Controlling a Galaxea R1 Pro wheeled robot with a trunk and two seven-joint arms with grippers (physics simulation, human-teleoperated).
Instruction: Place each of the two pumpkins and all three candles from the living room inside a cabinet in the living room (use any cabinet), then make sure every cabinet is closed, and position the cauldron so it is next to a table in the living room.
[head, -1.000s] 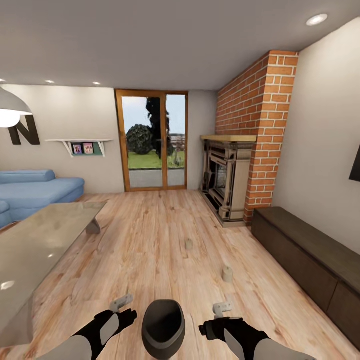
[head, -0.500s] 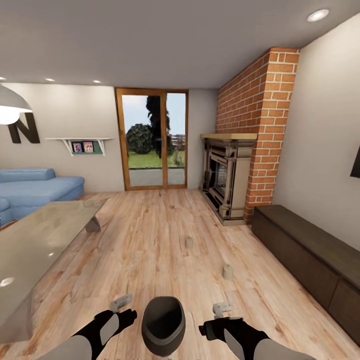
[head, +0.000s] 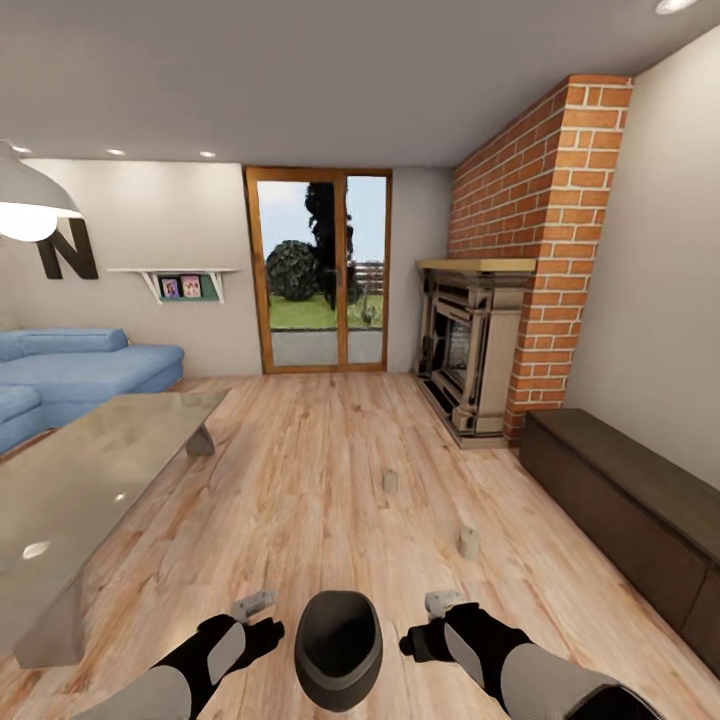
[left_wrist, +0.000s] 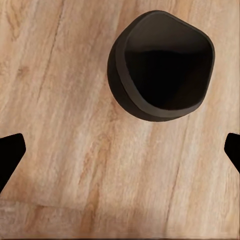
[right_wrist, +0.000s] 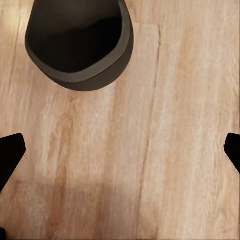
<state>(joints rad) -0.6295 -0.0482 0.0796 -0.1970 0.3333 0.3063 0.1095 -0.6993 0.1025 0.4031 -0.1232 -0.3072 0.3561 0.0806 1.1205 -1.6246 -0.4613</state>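
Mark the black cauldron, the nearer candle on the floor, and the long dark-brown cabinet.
Matte black round-bellied cauldron (head: 338, 650), head view: its dark inside, between the arms.
Nearer short tan candle (head: 468, 542), head view: mid-body, standing on the wood floor.
Long low dark-brown wooden cabinet (head: 640, 478), head view: its flat top.

The cauldron stands on the floor between the left hand and the right hand, touching neither. Ahead of it two candles stand apart on the floor, the near candle to the right, the far candle beyond it. The table lies to the left, the cabinet along the right wall, the fireplace behind the cabinet's far end
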